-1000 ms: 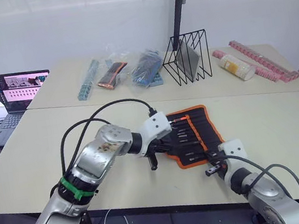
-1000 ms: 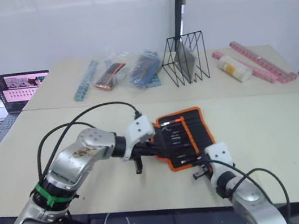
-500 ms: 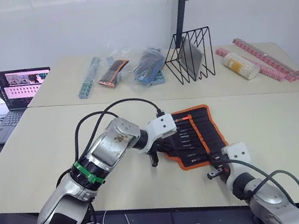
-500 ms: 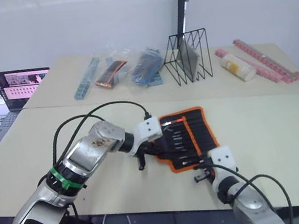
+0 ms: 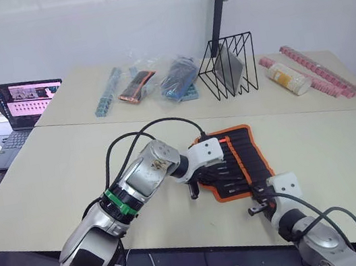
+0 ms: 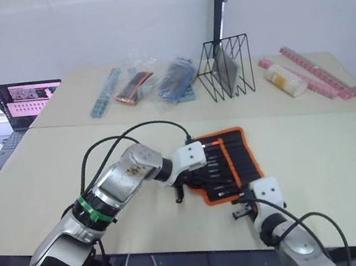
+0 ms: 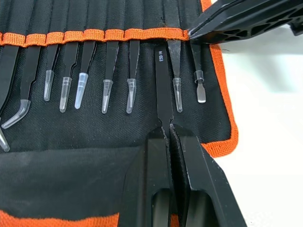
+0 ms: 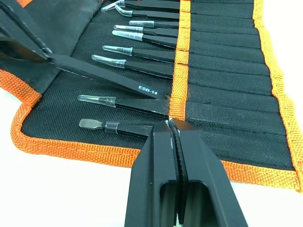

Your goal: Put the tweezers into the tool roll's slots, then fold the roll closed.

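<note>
**Left wrist view: tweezer lined up at a slot mouth**

Left wrist view has the left claw [image 7: 169, 130] clamped on the pointed end of a tweezer [image 7: 164, 85], its blunt end at the orange-edged slots [image 7: 113, 34]. Nearest the robot, the right claw [image 8: 169, 124] is pinched shut on the orange slot edging, pinning the tool roll [image 5: 234, 162] flat on the desk [image 5: 68, 172]. Other tweezers [image 8: 128, 52] already sit pocketed. Likely risk: the blunt end may catch the edging instead of entering, bunching the fabric, or the slim tool may twist in the grip. Beyond stands a wire rack [image 5: 228, 70]
</note>
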Robot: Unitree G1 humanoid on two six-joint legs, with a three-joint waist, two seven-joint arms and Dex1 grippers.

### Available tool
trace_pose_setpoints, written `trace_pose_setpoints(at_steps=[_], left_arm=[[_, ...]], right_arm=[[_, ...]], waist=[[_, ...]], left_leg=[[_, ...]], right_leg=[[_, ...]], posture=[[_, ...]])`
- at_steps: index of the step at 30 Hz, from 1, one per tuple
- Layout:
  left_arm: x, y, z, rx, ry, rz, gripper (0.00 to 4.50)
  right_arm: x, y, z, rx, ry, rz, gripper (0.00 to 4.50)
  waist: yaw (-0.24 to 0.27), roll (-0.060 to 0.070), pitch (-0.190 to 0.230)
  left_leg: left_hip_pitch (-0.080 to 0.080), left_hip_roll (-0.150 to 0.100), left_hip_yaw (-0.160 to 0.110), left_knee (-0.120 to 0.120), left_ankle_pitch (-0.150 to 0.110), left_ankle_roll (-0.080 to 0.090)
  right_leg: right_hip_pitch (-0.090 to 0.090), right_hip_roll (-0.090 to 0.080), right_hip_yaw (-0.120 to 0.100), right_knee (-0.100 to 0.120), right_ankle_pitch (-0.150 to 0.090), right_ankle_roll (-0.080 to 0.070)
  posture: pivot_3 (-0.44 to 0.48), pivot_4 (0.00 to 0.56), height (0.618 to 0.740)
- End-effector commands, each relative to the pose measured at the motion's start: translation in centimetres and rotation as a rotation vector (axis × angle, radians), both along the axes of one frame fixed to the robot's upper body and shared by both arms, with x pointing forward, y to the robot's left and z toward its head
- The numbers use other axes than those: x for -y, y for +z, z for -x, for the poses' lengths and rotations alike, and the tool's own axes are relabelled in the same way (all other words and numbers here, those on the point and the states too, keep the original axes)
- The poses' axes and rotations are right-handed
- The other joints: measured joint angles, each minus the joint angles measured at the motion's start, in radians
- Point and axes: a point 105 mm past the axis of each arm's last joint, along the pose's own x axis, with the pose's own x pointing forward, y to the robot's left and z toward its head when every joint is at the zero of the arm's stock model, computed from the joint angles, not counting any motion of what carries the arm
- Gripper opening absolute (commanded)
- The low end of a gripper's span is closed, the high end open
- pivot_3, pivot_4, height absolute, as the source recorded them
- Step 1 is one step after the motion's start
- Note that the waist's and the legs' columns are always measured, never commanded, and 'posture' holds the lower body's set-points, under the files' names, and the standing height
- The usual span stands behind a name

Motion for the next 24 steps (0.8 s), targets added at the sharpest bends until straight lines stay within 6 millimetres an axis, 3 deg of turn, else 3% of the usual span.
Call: trace_pose_setpoints(at_steps=[1,13,24], left_arm=[[0.8,0.8,-0.3,0.045,-0.021,-0.004,0.02],[2.3,0.2,-0.7,0.043,-0.022,-0.003,0.02],[6.3,-0.7,-0.4,0.05,-0.064,0.044,0.02]], right_arm=[[0.7,-3.3,1.4,-0.143,-0.03,0.02,0.0],[0.5,-3.3,1.0,-0.143,-0.033,0.022,0.0],[0.3,-3.2,0.8,-0.145,-0.027,0.021,0.0]], waist=[[0.002,0.0,0.0],[0.003,0.0,0.0],[0.002,0.0,0.0]], left_leg=[[0.0,0.0,0.0,0.0,0.0,0.0],[0.0,0.0,0.0,0.0,0.0,0.0],[0.0,-0.001,0.0,0.001,0.001,0.001]], right_leg=[[0.0,0.0,0.0,0.0,0.0,0.0],[0.0,0.0,0.0,0.0,0.0,0.0],[0.001,0.0,0.0,0.001,0.0,0.0]], posture=[[0.0,0.15,0.684],[0.0,0.15,0.684],[0.0,0.15,0.684]])
